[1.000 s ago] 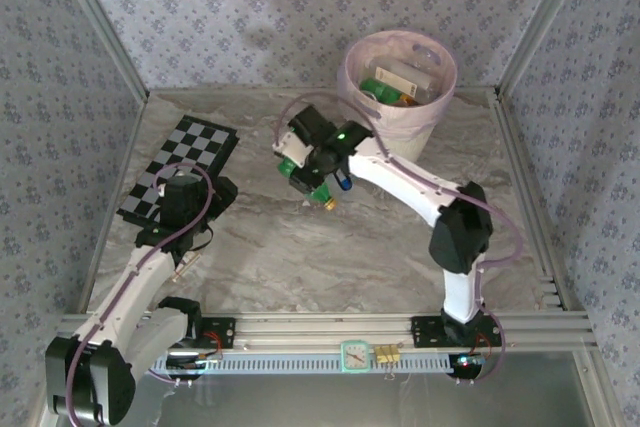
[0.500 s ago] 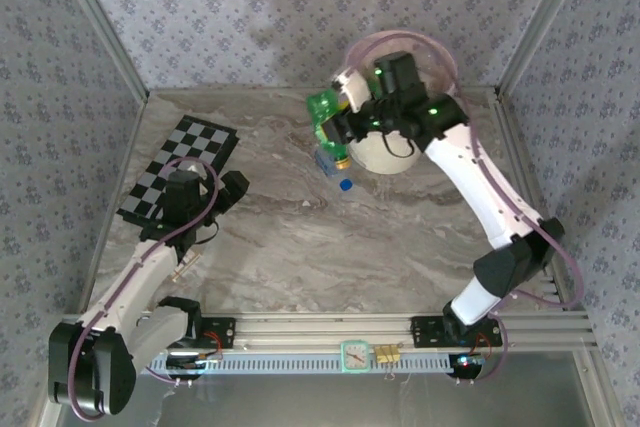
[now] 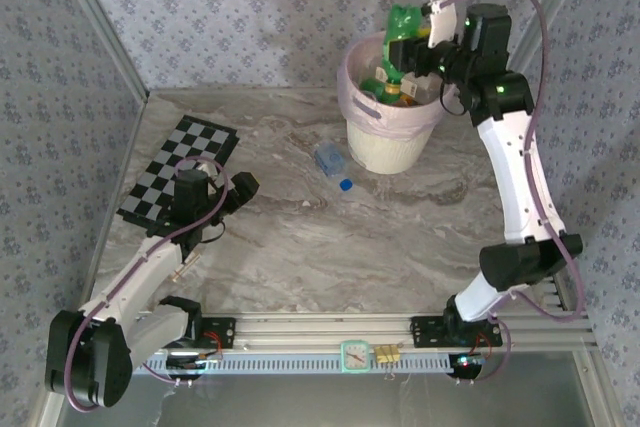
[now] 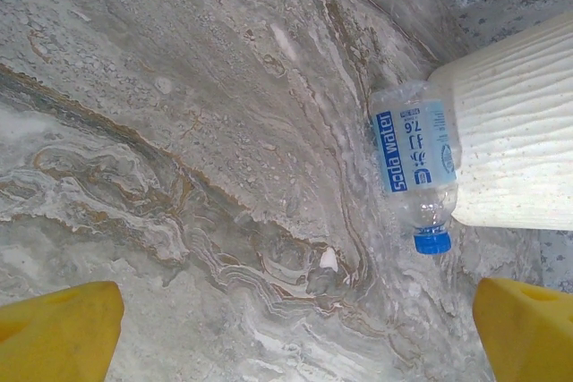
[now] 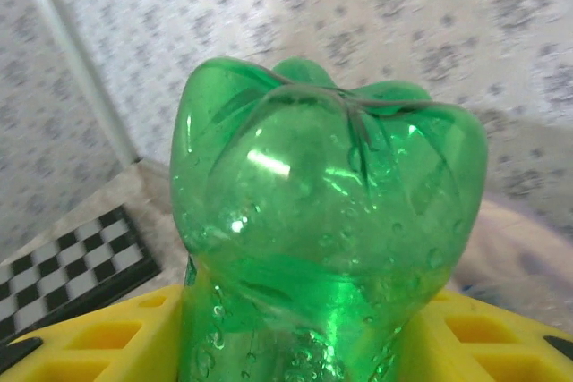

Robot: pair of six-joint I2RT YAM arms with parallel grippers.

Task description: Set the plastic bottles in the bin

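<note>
My right gripper [image 3: 424, 39] is raised over the white bin [image 3: 396, 142] with its pink bag liner, shut on a green plastic bottle [image 3: 402, 31]. In the right wrist view the green bottle [image 5: 327, 221] stands between the yellow fingers [image 5: 81, 342], base toward the camera. Inside the bin lie several more bottles [image 3: 384, 86]. A clear bottle with a blue label and blue cap [image 3: 331, 160] lies on the table just left of the bin; the left wrist view shows this clear bottle [image 4: 416, 154] against the bin wall [image 4: 519, 123]. My left gripper [image 3: 222, 181] is open and holds nothing.
A black-and-white checkered board [image 3: 180, 162] lies at the left, just behind the left gripper. Patterned walls enclose the marble table [image 3: 300, 247] on three sides. The stretch between the left gripper and the clear bottle is bare.
The right arm has swung the green bottle from the table's middle up and right to above the bin. The clear bottle stayed on the table. The left arm barely moved.
</note>
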